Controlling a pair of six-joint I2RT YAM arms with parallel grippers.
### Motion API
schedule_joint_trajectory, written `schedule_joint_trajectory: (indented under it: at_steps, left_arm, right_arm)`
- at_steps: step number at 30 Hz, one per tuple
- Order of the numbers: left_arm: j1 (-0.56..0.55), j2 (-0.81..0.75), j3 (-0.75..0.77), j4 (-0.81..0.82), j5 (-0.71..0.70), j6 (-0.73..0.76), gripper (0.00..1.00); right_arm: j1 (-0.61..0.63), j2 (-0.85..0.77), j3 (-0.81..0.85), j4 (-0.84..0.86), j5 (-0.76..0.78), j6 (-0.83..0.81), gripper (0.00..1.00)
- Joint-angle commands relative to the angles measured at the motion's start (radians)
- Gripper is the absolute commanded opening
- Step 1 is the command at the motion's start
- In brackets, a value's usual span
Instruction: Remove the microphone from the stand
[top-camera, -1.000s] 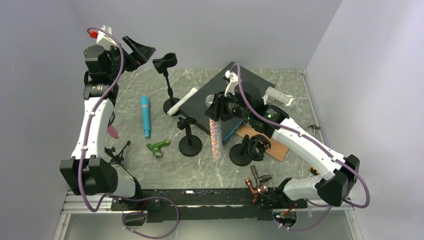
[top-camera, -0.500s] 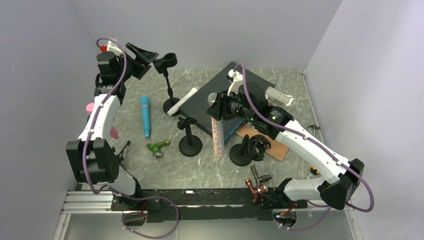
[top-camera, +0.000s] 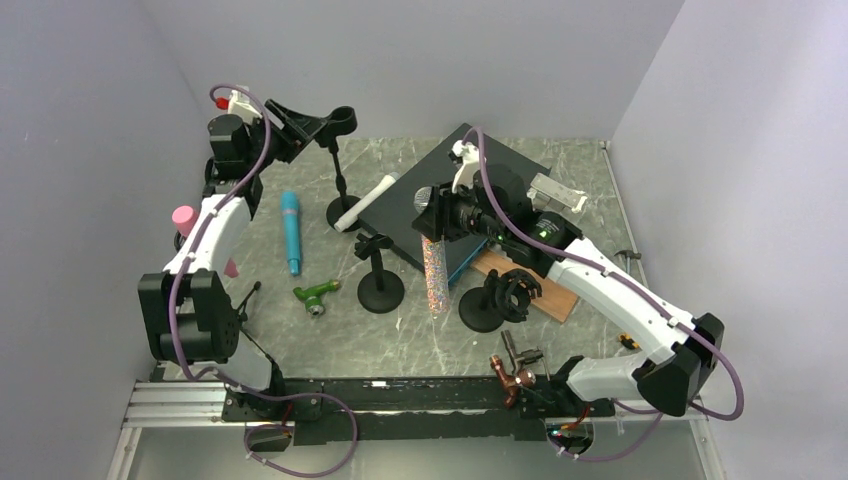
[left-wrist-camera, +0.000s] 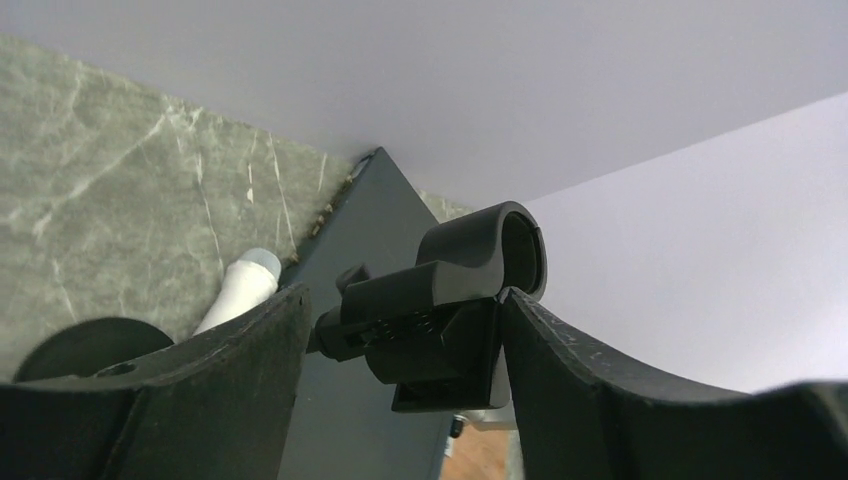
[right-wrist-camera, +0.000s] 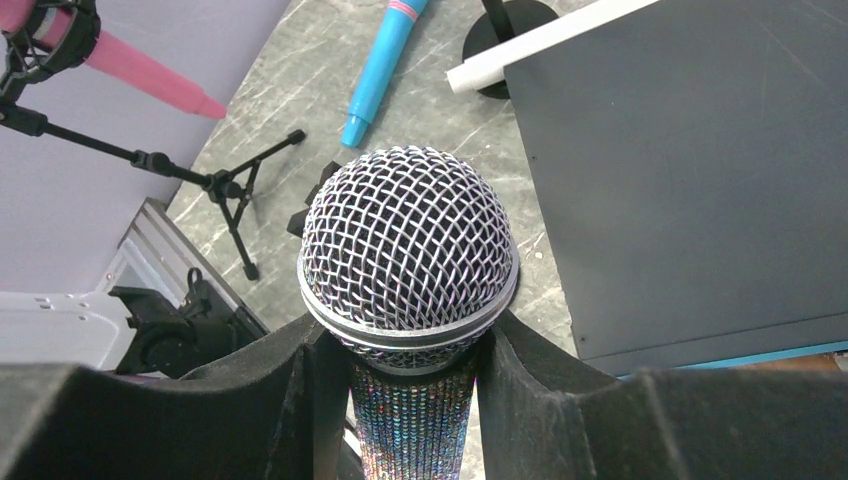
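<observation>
My right gripper (top-camera: 437, 215) is shut on the glitter microphone (top-camera: 433, 275) just under its mesh head and holds it upright, free of any stand, its tail close to the table. In the right wrist view the mesh head (right-wrist-camera: 408, 245) sits above my right gripper (right-wrist-camera: 410, 400). An empty small black stand (top-camera: 380, 272) is just left of it. My left gripper (top-camera: 308, 122) is open at the back left, with its jaws on either side of the clip (top-camera: 341, 119) of a tall black stand. In the left wrist view the clip (left-wrist-camera: 470, 290) lies between the fingers of my left gripper (left-wrist-camera: 400, 350) and touches the right one.
A pink microphone (top-camera: 183, 215) sits in a tripod stand at the left. A blue microphone (top-camera: 291, 232), a white microphone (top-camera: 365, 203) and a green clip (top-camera: 317, 293) lie on the table. A dark box (top-camera: 500, 165), a wooden board (top-camera: 545, 298) and a shock-mount stand (top-camera: 497, 295) are under my right arm.
My left gripper has swung right and forward from the back-left corner until its jaws are around the tall stand's clip. My right gripper with the glitter microphone has barely moved.
</observation>
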Motion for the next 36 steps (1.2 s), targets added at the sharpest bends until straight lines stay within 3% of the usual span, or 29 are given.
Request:
schedule_joint_trajectory:
  at_steps: [1, 5, 12, 16, 19, 24, 31, 36]
  left_arm:
    - [-0.024, 0.03, -0.068, -0.074, -0.04, 0.196, 0.69]
    - [-0.031, 0.029, -0.133, -0.105, -0.079, 0.281, 0.64]
    - [-0.03, 0.059, -0.191, -0.153, -0.125, 0.409, 0.65]
    - [-0.03, 0.08, -0.187, -0.142, -0.11, 0.431, 0.75]
    - [-0.032, 0.095, -0.112, -0.243, -0.124, 0.436, 0.84]
    - [-0.037, 0.046, 0.047, -0.355, -0.156, 0.45, 0.91]
    - [-0.103, 0.026, 0.33, -0.528, -0.215, 0.475, 0.94]
    - [-0.143, -0.057, 0.362, -0.527, -0.178, 0.437, 0.96]
  right_arm:
    - [-0.004, -0.01, -0.013, 0.061, -0.016, -0.004, 0.0]
    - [-0.005, -0.011, -0.054, 0.075, -0.016, -0.009, 0.0]
    - [-0.005, 0.023, -0.109, 0.095, -0.033, -0.047, 0.0]
    - [-0.005, 0.068, -0.115, 0.066, -0.042, -0.108, 0.0]
    - [-0.002, 0.105, -0.112, 0.052, -0.062, -0.151, 0.0]
    - [0.012, 0.181, -0.108, -0.018, -0.05, -0.22, 0.0]
    - [0.045, 0.318, -0.087, -0.106, -0.001, -0.225, 0.0]
    - [0.092, 0.321, -0.158, -0.053, -0.013, -0.21, 0.0]
